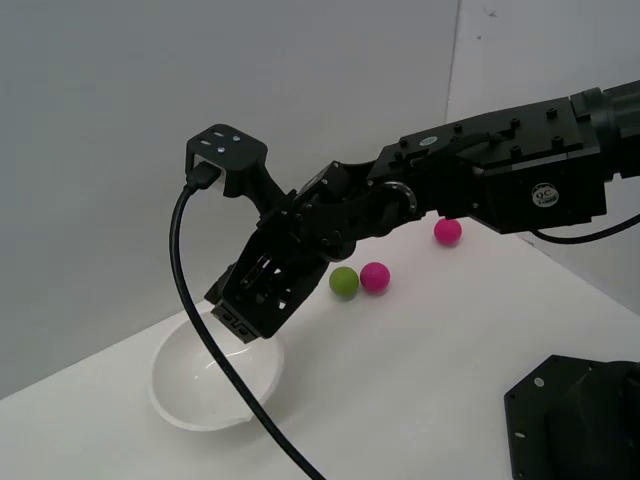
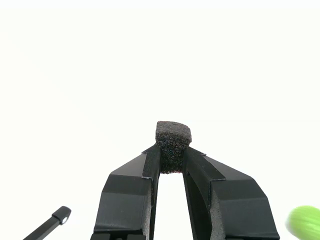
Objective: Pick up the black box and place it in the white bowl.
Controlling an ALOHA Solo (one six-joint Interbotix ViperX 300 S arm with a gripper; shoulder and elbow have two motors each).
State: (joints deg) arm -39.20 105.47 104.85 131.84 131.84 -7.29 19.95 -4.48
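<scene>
The fingers (image 2: 171,161) clamp the black box (image 2: 172,145) just above the white bowl (image 1: 185,385), over its rim; the bowl's visible inside holds nothing. Beyond the bowl lie a green ball (image 1: 344,282) and pink balls (image 1: 375,277).

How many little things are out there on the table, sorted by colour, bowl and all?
Pink balls: 2
Green ball: 1
Black box: 1, pinched in the gripper
White bowl: 1
Total: 5
</scene>
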